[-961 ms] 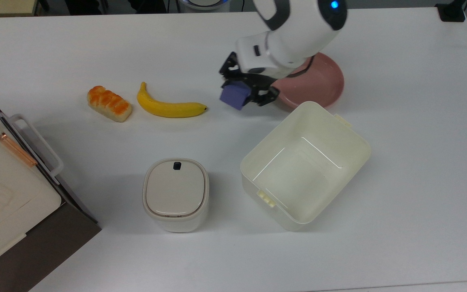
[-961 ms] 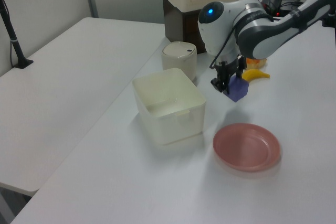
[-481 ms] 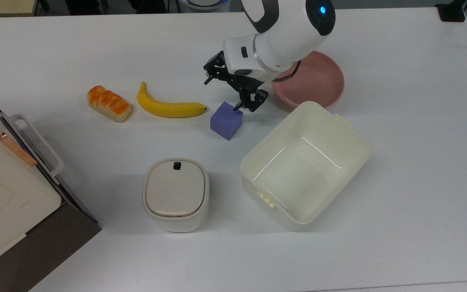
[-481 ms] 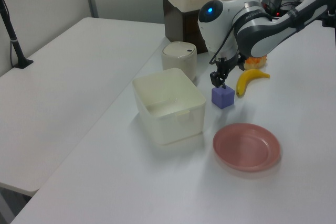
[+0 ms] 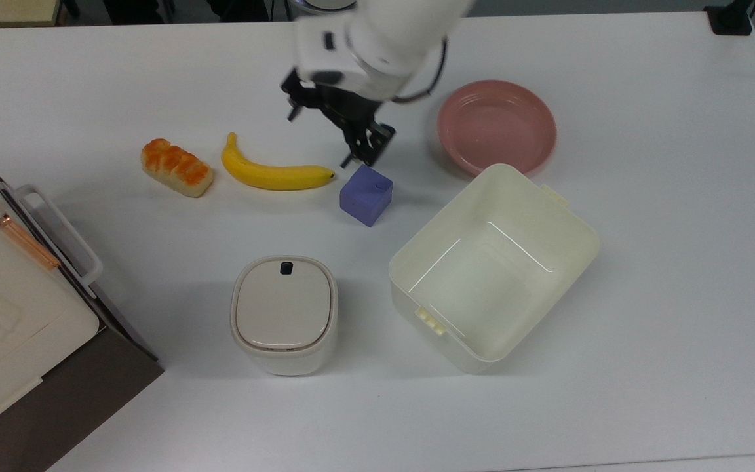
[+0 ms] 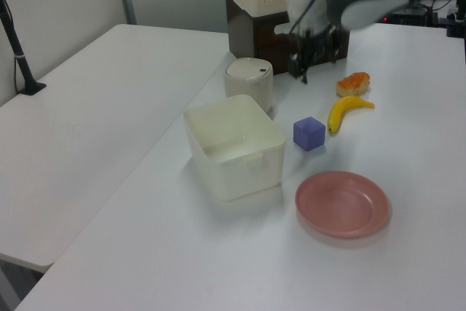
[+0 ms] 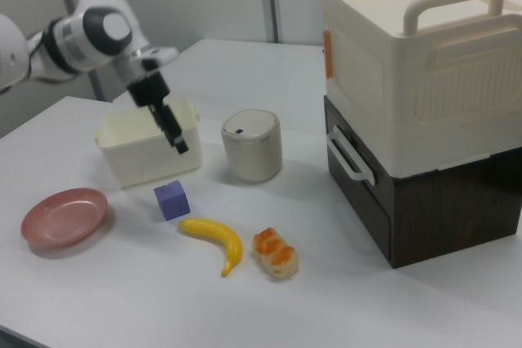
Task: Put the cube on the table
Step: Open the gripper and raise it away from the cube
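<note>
Risen and drawn away from the cube (image 5: 366,195) since earlier: hand (image 5: 363,145), empty, fingers parted. Cube resting on worktop (image 5: 646,262); placement apparently done.

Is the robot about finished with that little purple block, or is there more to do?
It looks finished. The cube sits flat on the white table, between the banana and the cream bin, touching neither. Nothing is in hand: the end effector is raised clear of the cube. Nothing visible remains except the arm moving off.
</note>
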Tool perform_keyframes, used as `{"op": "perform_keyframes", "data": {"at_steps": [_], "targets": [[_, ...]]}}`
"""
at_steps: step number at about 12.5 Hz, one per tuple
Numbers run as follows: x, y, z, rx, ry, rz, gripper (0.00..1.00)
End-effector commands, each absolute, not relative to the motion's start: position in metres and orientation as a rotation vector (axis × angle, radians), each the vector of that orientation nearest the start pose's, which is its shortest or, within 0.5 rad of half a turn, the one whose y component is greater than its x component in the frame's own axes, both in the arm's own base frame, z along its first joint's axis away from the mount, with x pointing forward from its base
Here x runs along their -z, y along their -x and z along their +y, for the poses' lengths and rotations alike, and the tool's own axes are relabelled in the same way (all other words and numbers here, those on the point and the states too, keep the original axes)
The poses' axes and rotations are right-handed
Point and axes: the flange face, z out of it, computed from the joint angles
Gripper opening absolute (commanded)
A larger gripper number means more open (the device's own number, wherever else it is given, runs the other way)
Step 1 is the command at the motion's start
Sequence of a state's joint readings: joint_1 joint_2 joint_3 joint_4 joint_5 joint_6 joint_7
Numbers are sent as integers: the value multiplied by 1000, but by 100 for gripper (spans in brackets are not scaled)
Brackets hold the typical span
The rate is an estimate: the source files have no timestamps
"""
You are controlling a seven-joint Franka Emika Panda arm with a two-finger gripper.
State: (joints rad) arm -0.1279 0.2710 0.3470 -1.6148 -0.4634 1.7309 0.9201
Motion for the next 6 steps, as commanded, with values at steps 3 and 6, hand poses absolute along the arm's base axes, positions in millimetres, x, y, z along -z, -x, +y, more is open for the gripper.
{"op": "perform_keyframes", "data": {"at_steps": [3, 6], "targets": [[-612, -562, -55, -44, 3169, 680, 100], [-648, -526, -110, -34, 3135, 551, 100]]}}
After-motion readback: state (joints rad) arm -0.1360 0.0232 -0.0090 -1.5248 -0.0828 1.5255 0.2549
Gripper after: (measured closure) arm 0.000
